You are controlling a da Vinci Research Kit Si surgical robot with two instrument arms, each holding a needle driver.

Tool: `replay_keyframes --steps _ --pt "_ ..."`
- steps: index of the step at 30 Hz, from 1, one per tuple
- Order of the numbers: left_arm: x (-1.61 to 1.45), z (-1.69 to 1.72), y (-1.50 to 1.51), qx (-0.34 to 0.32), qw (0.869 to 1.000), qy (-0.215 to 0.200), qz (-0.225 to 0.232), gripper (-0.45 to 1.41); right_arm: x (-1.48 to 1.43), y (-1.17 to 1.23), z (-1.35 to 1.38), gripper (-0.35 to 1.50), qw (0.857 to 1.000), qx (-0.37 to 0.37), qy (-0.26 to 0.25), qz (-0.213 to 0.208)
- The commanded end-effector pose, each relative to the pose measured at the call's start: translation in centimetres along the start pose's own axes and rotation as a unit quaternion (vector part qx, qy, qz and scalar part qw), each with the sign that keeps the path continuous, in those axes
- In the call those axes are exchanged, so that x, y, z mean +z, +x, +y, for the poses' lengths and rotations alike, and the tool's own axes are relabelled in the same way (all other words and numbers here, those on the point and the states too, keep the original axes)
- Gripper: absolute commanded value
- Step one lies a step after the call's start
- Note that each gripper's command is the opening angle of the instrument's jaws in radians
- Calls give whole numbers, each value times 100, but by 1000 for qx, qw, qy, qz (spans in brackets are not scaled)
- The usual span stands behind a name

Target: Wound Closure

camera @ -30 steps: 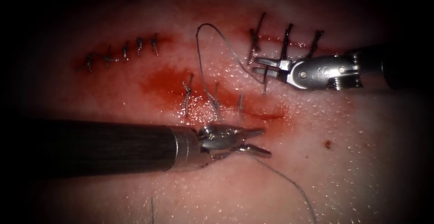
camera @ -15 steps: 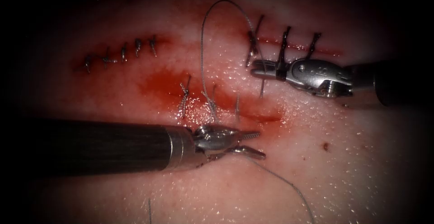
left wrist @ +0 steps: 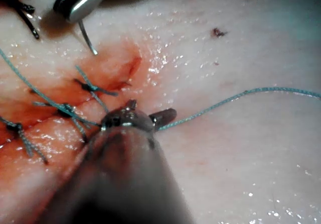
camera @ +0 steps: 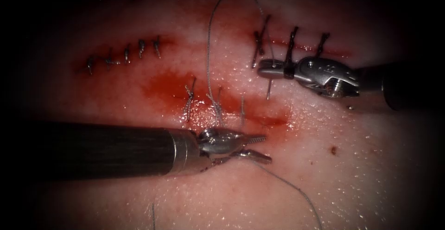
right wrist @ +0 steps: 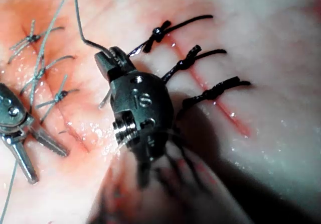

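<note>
Two tools are working over a stitched cut, and one is gripping the needle.

The near, dark-shafted left tool [camera: 254, 147] is resting low with its ridged steel jaws apart, holding nothing. The thin grey thread [camera: 208, 49] is trailing past it across the wet, pale pink tissue [camera: 361, 174]. Farther back, right of the red, stitched cut [camera: 217, 105], the shiny right tool [camera: 266, 67] is squeezing the thin curved steel needle [camera: 268, 89]. The needle is resting with its tip in the tissue beside the cut, likely to be driven through for the next stitch.
</note>
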Motion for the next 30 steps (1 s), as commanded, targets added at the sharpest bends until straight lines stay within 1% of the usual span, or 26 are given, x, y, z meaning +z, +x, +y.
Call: replay_keyframes --steps 1,2,3,5,7,8,11,17,19,21,22,23,24,25,26,27,29,30 --pt "7 4 -5 0 1000 -4 0 51 11 -12 -4 -35 1000 28 14 -4" --pt "5 4 -6 1 1000 -4 0 49 11 -14 -4 -35 999 49 20 -1" --pt "2 4 -9 3 1000 -7 -1 49 12 -17 -4 -35 996 84 37 2" --pt "-1 4 -12 5 1000 -8 -1 49 13 -20 -5 -35 991 122 55 8" --pt "-7 2 -18 9 1000 -10 -3 46 14 -27 -9 -35 980 183 83 9" --pt "-7 2 -18 9 1000 -10 -3 46 14 -27 -9 -35 980 183 83 9" --pt "-10 -2 -19 11 1000 -11 -5 46 15 -36 -14 -35 969 224 107 7" --pt "-13 -2 -21 27 1000 -13 -6 44 14 -48 -31 -35 956 260 137 -8" --pt "-13 -2 -21 30 999 -13 -6 44 14 -50 -33 -35 956 258 141 -9" --pt "-13 -1 -21 30 999 -13 -6 44 14 -50 -33 -35 957 259 127 1" --pt "-13 -1 -21 30 999 -13 -6 44 14 -45 -27 17 966 241 95 25" --pt "-13 -1 -21 30 999 -13 -6 44 13 -43 -24 44 970 229 79 36" --pt "-13 -1 -21 33 999 -13 -7 44 13 -37 -16 96 979 190 52 53" --pt "-13 -1 -21 33 999 -13 -7 44 13 -37 -16 96 979 190 52 53" --pt "-13 -1 -21 33 999 -13 -7 44 13 -32 -10 120 985 159 32 64" --pt "-13 -1 -21 33 999 -13 -7 44 13 -29 -5 130 989 132 16 71" --pt "-13 0 -21 33 999 -12 -7 44 12 -20 6 145 994 69 -27 84" --pt "-13 0 -21 33 999 -12 -9 44 12 -16 9 147 994 44 -43 90"
